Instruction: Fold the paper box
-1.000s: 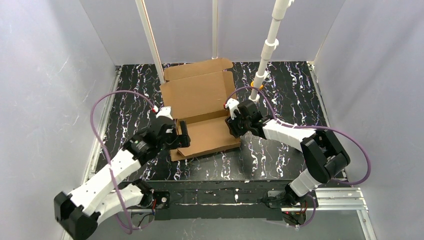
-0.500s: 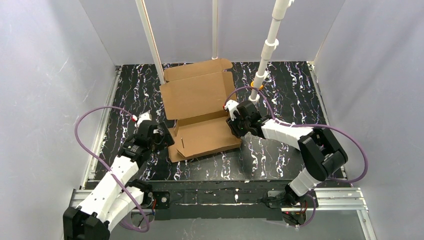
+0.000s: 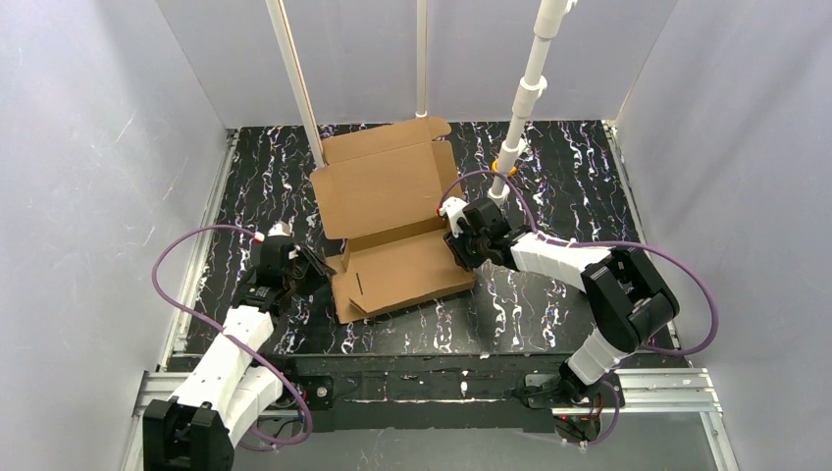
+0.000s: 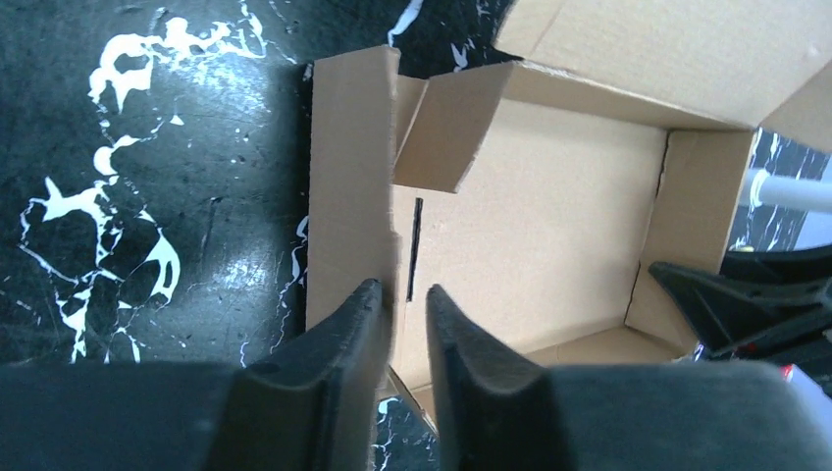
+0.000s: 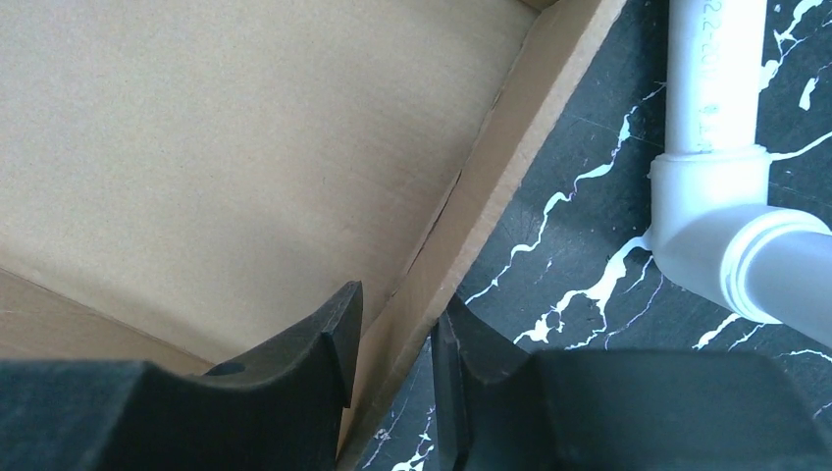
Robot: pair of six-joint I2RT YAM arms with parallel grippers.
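— Where's the paper box (image 3: 392, 270)?
— In the middle of the table (image 3: 559, 167), between the two arms, with its tray near and its lid open toward the far side.
— The right tool (image 5: 394, 329)?
— Clamped on the box's right wall, one finger inside and one outside, close to a white pipe (image 5: 708, 186).
— And the left tool (image 4: 402, 304)?
— Its fingers are nearly together, astride the edge of the left side flap. Whether they pinch it, I cannot tell.

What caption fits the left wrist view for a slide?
Left gripper straddling a side flap of the brown corrugated cardboard box on the black marbled table.
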